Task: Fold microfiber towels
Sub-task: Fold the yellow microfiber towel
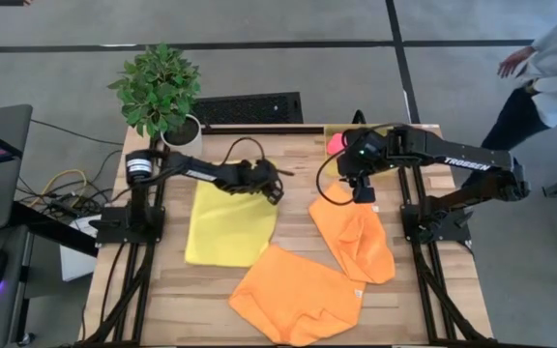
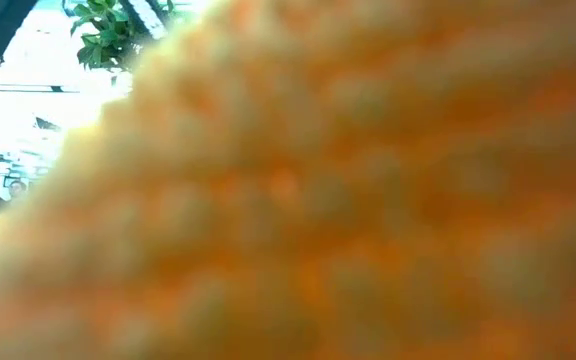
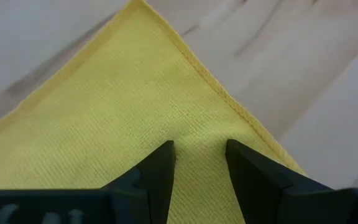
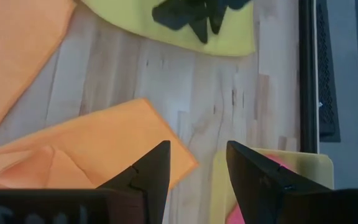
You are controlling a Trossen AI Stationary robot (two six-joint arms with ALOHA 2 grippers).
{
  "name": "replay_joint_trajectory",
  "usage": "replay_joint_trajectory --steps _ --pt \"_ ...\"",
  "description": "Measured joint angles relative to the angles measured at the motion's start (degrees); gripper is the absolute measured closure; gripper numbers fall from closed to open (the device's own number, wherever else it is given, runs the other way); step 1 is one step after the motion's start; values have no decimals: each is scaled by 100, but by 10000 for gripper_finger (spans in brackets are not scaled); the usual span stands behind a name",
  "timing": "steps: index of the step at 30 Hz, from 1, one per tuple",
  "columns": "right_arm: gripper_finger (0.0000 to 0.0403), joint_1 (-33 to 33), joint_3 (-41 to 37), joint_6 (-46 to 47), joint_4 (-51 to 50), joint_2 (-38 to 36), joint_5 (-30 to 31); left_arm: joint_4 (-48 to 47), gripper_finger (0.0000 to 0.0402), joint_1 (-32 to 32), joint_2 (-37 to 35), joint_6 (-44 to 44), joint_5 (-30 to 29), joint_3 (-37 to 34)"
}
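Seen from above, the left pincer [image 1: 277, 190] is reaching over the far right corner of the yellow towel [image 1: 228, 227], which is lying flat on the wooden desk [image 1: 162, 290]. The right pincer [image 1: 363, 193] is hovering at the far end of one orange towel [image 1: 354, 237], lying loosely rumpled. A second orange towel [image 1: 296, 295] is lying rumpled at the desk's near edge, overlapping the yellow one slightly. The pink towel [image 1: 336, 144] is showing in the yellow bin [image 1: 334, 130] at the far edge. A potted plant [image 1: 160, 92] is standing at the far left corner, and a person [image 1: 540, 72] is passing well beyond the desk.

The low view is being blocked almost entirely by orange cloth pressed up close.

In the left wrist view the fingers [image 3: 157, 171] are standing spread, straddling the yellow towel [image 3: 104, 124] just inside its stitched corner, not yet pinching it. This looks like the start of the yellow towel's fold: the next move calls for closing on that corner and carrying it toward the near edge.

In the right wrist view the fingers [image 4: 151, 171] are spread and holding nothing, above bare desk [image 4: 229, 87] between the orange towel [image 4: 86, 149] and the bin. Open room is lying between the two arms; the near side is crowded by orange cloth.
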Motion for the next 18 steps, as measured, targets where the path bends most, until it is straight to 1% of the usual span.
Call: replay_joint_trajectory --steps 6,9,13,15,18 --pt "221 -78 0 0 -1 0 0 -41 260 205 237 585 1 765" --pt "221 -75 0 0 -2 0 0 -473 260 243 245 586 27 1052" --pt "220 -60 0 0 -4 0 0 -1370 260 117 -99 925 299 1471" --pt "220 -34 0 -2 -26 0 0 -1929 260 -54 -359 981 302 1596" --pt "220 1 0 -119 -84 0 -20 -2870 260 -389 -832 702 194 1653"
